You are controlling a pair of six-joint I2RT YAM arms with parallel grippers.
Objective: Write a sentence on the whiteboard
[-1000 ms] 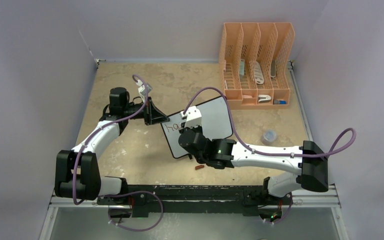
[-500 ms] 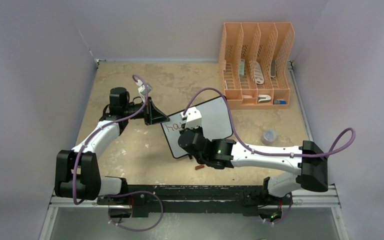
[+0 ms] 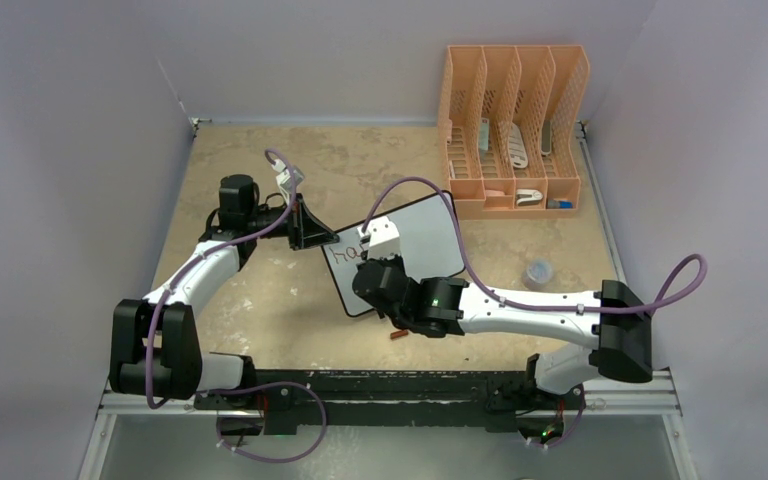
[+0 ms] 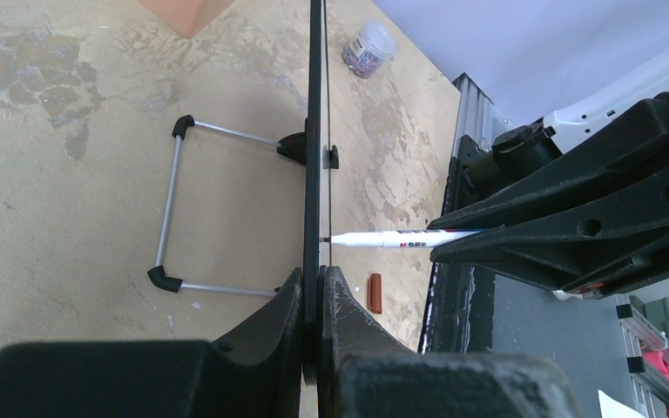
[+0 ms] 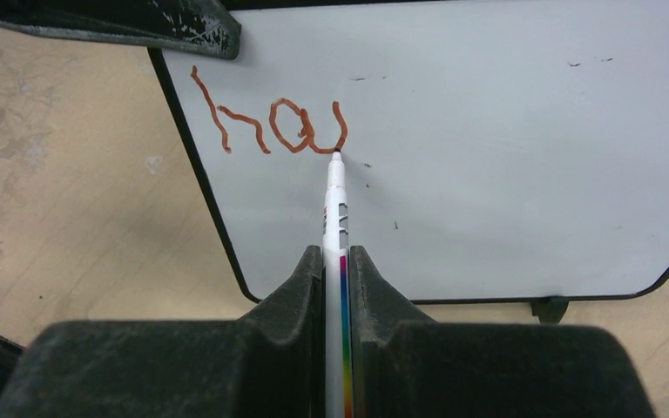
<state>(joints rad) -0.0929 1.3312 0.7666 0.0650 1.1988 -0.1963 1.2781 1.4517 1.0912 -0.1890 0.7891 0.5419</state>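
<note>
The whiteboard stands tilted at mid table; it fills the right wrist view and shows edge-on in the left wrist view. My left gripper is shut on its left edge. My right gripper is shut on a white marker, whose tip touches the board. The sentence reads "ha" plus a started stroke, in red-brown. The marker also shows in the left wrist view.
An orange file rack stands at the back right. A small clear jar sits right of the board. The red-brown marker cap lies on the table near the front. The board's wire stand rests behind it.
My right gripper has shifted slightly down and the marker has added a stroke after "ha". The left arm and the board have not moved.
</note>
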